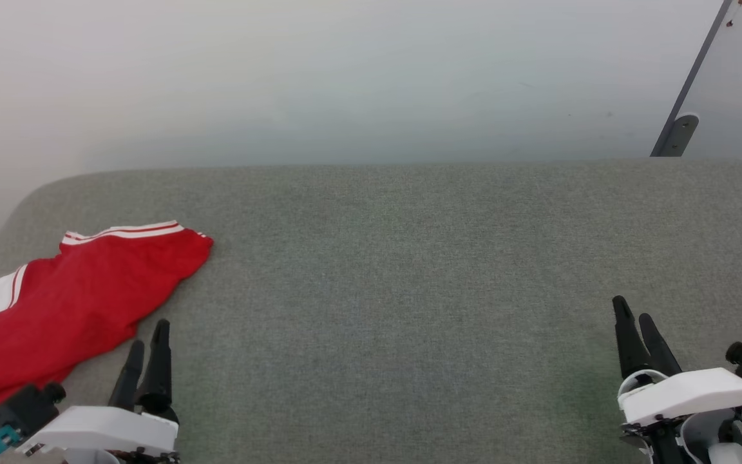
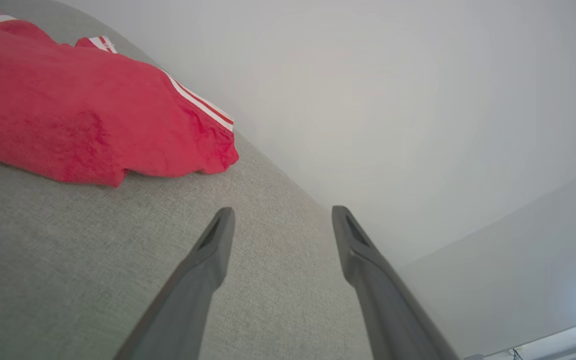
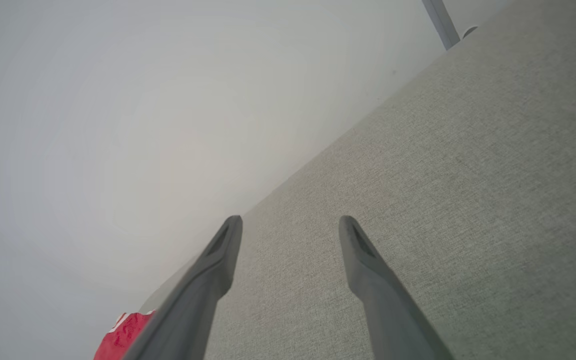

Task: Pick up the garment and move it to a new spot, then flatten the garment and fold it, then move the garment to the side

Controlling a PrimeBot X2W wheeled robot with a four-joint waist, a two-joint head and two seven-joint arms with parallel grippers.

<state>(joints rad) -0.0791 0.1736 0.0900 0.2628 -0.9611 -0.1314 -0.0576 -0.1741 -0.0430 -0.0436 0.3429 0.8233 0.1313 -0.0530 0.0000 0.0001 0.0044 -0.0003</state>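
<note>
The garment (image 1: 68, 303), a red jersey with white sleeves and red-white striped trim, lies at the far left of the grey fabric-covered surface (image 1: 409, 290), running off the head view's left edge; it is a loose, elongated heap with rumpled cloth and one striped hem turned up toward the far edge; no chest lettering can be made out.

How far the task has got is hard to judge from this alone; the shirt is neither spread flat nor squared into a neat fold, so the likelier reading is that the first pick-up has not yet been made and everything remains to be done: lift, relocate, flatten, fold, set aside; a rough fold already parked at the side cannot be ruled out.

The left claw (image 1: 149, 335) hovers low at the near left, fingers pointing away from the robot, tips just beside the garment's near edge but apart from it; its jaws are spread wide with nothing between them but bare surface; the right claw (image 1: 632, 309) sits at the near right, well apart from the shirt, likewise gaping and holding nothing; both forearms are drawn back near the robot's body.
</note>
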